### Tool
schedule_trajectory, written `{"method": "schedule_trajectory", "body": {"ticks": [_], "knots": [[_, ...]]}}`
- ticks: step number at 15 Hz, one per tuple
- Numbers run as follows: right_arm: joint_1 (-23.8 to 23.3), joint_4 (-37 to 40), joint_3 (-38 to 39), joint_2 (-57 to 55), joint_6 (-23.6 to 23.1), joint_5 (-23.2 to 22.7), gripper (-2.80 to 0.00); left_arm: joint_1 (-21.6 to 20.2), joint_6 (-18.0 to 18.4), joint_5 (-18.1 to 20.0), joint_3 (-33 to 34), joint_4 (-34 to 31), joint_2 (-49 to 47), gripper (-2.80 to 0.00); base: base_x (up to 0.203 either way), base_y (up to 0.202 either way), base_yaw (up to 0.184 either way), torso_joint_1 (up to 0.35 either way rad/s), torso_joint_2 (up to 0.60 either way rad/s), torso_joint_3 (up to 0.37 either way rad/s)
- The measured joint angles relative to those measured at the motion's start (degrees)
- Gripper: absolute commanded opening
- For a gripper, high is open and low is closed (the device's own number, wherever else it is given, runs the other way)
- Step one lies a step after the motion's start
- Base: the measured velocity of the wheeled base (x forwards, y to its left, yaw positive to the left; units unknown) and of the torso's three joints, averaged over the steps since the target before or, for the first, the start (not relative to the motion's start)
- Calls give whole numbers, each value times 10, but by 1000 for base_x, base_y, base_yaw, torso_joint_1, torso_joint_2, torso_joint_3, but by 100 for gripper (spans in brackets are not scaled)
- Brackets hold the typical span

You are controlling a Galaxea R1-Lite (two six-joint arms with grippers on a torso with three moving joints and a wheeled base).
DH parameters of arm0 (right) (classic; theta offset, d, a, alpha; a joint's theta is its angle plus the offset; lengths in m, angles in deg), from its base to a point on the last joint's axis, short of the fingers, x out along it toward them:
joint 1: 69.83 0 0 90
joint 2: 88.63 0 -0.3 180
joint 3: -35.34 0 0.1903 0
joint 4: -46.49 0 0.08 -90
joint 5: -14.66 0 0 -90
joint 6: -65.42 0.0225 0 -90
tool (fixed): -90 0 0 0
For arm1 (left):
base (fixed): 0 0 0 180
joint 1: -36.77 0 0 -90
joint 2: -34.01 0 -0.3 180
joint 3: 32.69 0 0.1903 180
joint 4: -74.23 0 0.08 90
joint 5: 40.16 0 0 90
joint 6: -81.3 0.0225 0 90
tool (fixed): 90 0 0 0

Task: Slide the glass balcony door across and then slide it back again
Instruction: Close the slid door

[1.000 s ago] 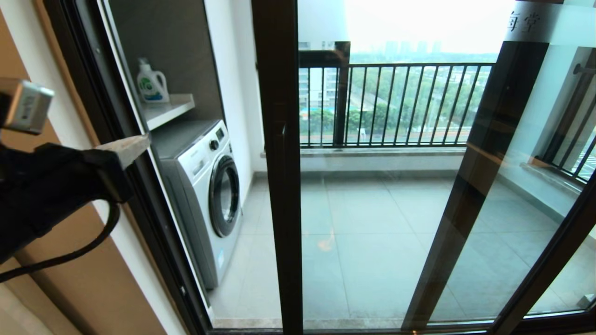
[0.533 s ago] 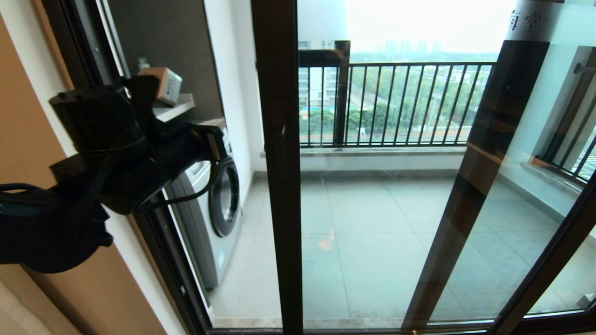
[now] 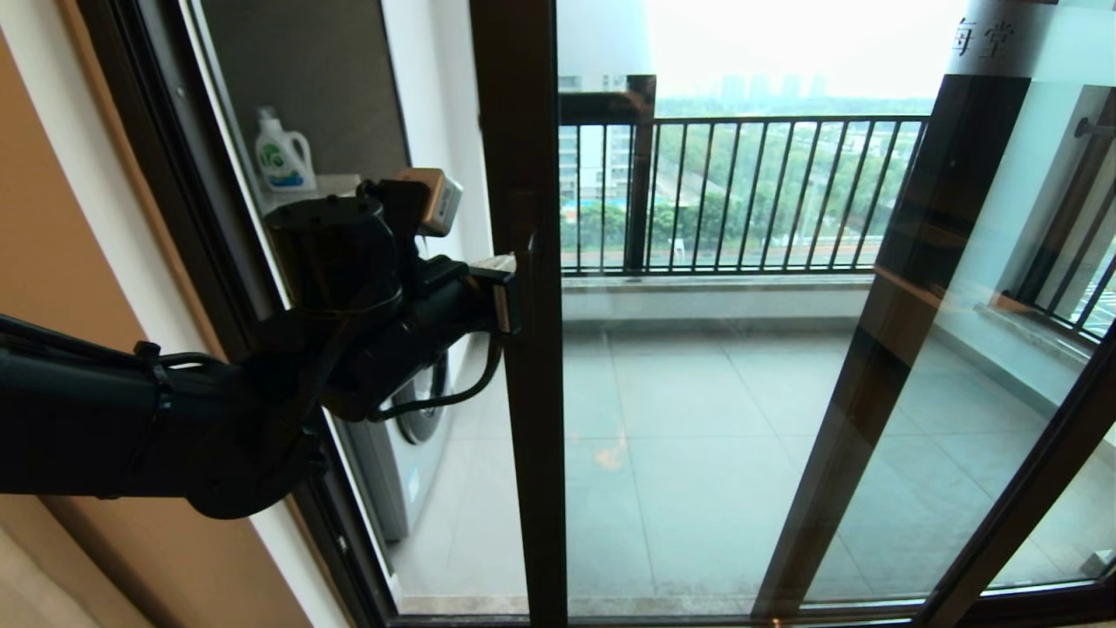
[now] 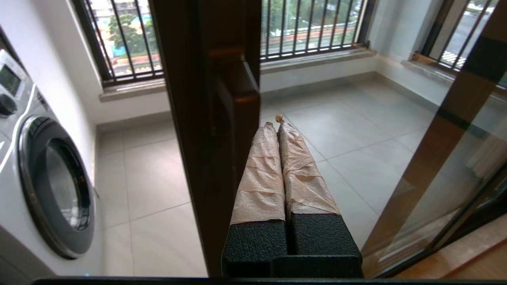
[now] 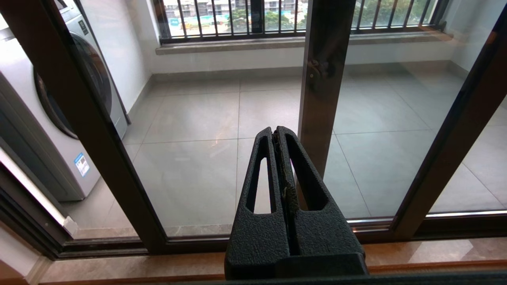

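Observation:
The glass balcony door (image 3: 697,419) has a dark brown upright (image 3: 521,436) that carries a dark brown bar handle (image 3: 528,249). Its frosted top strip with characters (image 3: 985,39) shows at the upper right. My left gripper (image 3: 505,296) reaches in from the left and is shut, with its tips at the upright just below the handle. In the left wrist view the taped fingers (image 4: 261,170) lie pressed together beside the handle (image 4: 237,103), holding nothing. My right gripper (image 5: 276,130) is shut and empty, low down and facing the glass near the sill; the head view does not show it.
A washing machine (image 3: 410,471) stands on the balcony at the left, under a shelf with a detergent bottle (image 3: 283,157). A second brown upright (image 3: 907,331) and the outer frame (image 3: 1037,488) stand at the right. Black railing bars (image 3: 741,196) close the far side.
My left arm has swung from the left edge of the head view across to the door's upright, bringing its gripper to the handle. The door itself has not shifted.

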State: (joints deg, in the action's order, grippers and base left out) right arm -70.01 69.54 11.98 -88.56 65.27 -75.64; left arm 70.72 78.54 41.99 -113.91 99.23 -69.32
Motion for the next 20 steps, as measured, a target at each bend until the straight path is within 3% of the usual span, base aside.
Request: {"method": "schedule_trajectory", "body": {"ticks": [11,14,20], "knots": [[0,0,0,0,0,0,-280,68,2,-48,-152,-45,-101,-280,0,0,0,0,0,0],[0,0,0,0,0,0,-280,68,3,-92,-174,-47,-127,-280,0,0,0,0,0,0],[0,0,0,0,0,0,-280,32,15,-96,-178,-48,-145,-280,0,0,0,0,0,0]]}}
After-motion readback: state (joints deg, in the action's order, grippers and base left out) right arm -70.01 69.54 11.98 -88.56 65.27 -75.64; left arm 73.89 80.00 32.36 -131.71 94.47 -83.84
